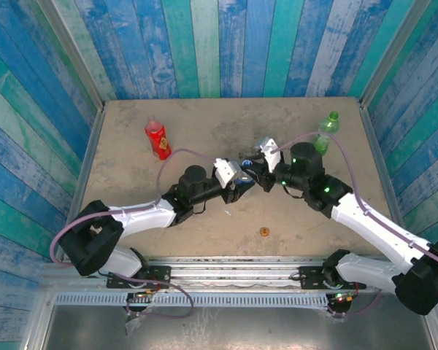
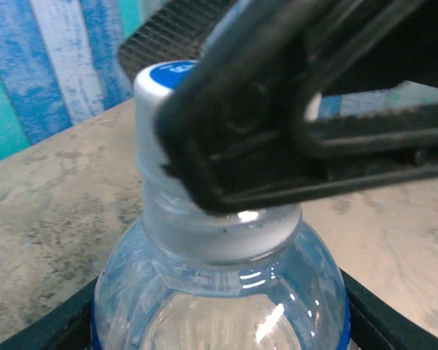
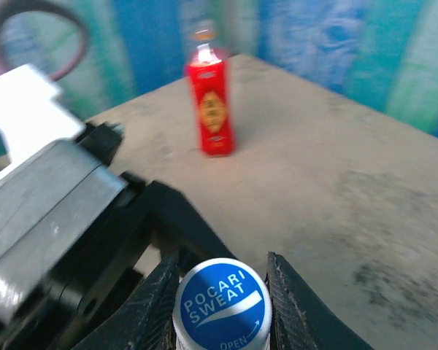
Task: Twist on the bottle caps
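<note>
Right end effector (image 3: 225, 292) pinching blue cap (image 3: 221, 306), left end effector (image 2: 219, 324) clamping clear bottle (image 2: 204, 244), arms angled inward

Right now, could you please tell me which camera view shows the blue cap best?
Right wrist: the blue cap faces the lens, print readable, held by the right gripper. Left wrist shows its side, partly behind a finger, atop the clear bottle. Top external barely shows it.

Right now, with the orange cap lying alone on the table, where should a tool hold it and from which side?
Grip the orange cap by its round rim, across its width, coming straight down from above. It looks to lie flat and low on the table, with nothing beside it, so a sideways approach would probably scrape the surface and find little wall to hold.
</note>
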Robot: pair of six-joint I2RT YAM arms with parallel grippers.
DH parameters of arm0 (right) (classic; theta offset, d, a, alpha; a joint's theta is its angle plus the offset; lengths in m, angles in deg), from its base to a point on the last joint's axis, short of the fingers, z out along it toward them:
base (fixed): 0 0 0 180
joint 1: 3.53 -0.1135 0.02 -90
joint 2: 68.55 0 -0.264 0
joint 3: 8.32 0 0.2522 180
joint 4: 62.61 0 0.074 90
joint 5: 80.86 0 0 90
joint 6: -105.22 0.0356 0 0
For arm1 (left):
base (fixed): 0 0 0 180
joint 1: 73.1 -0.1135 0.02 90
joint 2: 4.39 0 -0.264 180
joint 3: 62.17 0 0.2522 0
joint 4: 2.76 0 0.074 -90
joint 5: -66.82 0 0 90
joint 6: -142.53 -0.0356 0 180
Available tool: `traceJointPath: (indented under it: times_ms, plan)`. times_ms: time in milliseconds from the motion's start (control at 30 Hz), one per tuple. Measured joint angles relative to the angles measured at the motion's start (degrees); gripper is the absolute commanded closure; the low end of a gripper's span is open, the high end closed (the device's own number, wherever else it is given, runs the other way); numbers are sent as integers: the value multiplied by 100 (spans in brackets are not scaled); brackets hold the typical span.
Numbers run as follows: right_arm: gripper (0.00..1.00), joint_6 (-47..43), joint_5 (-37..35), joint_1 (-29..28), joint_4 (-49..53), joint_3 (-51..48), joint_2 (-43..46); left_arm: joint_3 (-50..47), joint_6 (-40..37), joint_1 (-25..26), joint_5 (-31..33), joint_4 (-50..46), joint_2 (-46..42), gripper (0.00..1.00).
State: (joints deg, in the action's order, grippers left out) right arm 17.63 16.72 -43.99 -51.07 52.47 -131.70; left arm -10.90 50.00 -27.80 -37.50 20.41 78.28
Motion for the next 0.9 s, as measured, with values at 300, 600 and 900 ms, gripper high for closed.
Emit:
traceJointPath:
  times_ms: [300,600,900]
  plan:
    - [67,1047,-1853,-496,-396,33,-168,485,-35,-48,262,-354,234,47]
    - [38,-190,-527,-282,-297,-658,990,13,162,-579,-240,780,221,46]
    - [40,-1397,1781,450,813,170,977,-385,-380,-599,-1897,238,-348,47]
